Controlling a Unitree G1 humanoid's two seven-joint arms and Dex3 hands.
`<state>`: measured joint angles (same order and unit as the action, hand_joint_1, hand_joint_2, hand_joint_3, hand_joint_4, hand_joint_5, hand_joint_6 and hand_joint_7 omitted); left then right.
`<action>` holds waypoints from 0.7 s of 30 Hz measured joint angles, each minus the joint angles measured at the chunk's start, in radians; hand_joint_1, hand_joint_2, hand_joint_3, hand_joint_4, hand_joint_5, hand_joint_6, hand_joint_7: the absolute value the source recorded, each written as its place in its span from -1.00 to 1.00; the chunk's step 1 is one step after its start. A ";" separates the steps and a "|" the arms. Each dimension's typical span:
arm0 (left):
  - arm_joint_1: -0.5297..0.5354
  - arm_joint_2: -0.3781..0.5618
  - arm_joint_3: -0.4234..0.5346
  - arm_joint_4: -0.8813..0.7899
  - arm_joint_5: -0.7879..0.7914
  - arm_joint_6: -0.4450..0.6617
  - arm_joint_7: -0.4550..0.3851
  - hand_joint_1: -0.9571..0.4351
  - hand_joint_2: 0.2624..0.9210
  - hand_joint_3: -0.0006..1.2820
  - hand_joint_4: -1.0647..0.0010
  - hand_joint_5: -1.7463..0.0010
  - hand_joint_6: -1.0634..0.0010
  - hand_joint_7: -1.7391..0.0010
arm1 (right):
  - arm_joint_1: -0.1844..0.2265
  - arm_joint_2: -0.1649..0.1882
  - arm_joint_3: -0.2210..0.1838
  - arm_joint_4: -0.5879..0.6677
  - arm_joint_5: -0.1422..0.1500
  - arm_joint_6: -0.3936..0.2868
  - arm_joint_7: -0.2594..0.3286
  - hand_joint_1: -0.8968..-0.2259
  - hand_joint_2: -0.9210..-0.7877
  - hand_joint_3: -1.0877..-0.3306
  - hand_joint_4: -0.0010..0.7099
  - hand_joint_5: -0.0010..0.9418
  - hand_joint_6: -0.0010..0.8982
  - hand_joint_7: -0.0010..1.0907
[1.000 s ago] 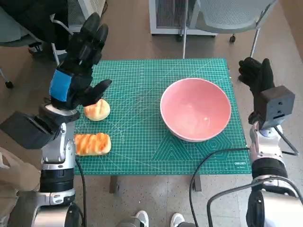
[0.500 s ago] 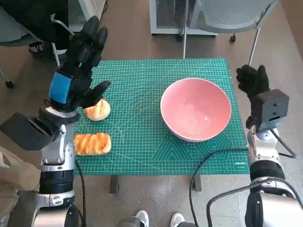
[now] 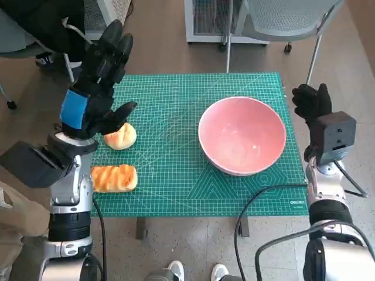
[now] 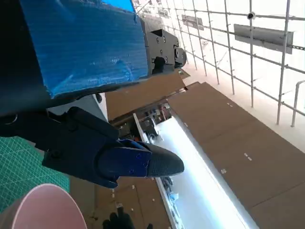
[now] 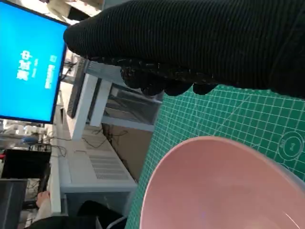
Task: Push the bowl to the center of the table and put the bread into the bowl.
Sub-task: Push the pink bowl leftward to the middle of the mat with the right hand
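Note:
An empty pink bowl [image 3: 242,135] stands on the right half of the green cutting mat [image 3: 170,170]; its rim also shows in the left wrist view [image 4: 43,210] and fills the lower right of the right wrist view [image 5: 219,186]. A round bread roll [image 3: 120,136] lies near the mat's left edge, with a longer glazed bread [image 3: 113,178] in front of it. My left hand [image 3: 96,82] is raised beyond the round roll, fingers spread, holding nothing. My right hand [image 3: 312,102] is level just off the mat's right edge, beside the bowl with a small gap, holding nothing.
A grey chair [image 3: 281,20] and a white cabinet [image 3: 211,20] stand beyond the table's far edge. A black cable [image 3: 263,196] curls over the mat's front right corner. A person's shoes [image 3: 196,271] show below the front edge.
My right hand has come down slightly. The left hand, the bowl and both breads have stayed where they were.

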<state>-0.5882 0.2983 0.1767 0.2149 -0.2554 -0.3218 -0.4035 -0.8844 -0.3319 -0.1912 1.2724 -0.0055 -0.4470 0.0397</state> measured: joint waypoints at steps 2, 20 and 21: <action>0.003 0.000 0.001 -0.005 0.000 0.005 0.002 -0.55 1.00 -0.51 0.90 1.00 0.87 0.81 | 0.001 0.002 -0.002 0.001 0.001 0.005 0.000 -0.13 -1.00 -0.32 -0.50 -0.99 -0.86 -0.55; 0.024 0.003 0.012 -0.052 0.001 0.049 0.010 -0.54 1.00 -0.50 0.91 1.00 0.90 0.78 | 0.009 0.026 -0.001 0.016 0.000 0.029 -0.002 -0.05 -1.00 -0.33 -0.52 -1.00 -0.83 -0.59; 0.025 0.003 0.012 -0.054 0.001 0.051 0.011 -0.54 1.00 -0.50 0.91 1.00 0.91 0.77 | 0.009 0.026 -0.001 0.016 0.000 0.030 -0.002 -0.05 -1.00 -0.33 -0.52 -1.00 -0.83 -0.60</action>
<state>-0.5630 0.3013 0.1888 0.1608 -0.2546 -0.2709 -0.3929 -0.8754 -0.3056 -0.1921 1.2883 -0.0057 -0.4172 0.0373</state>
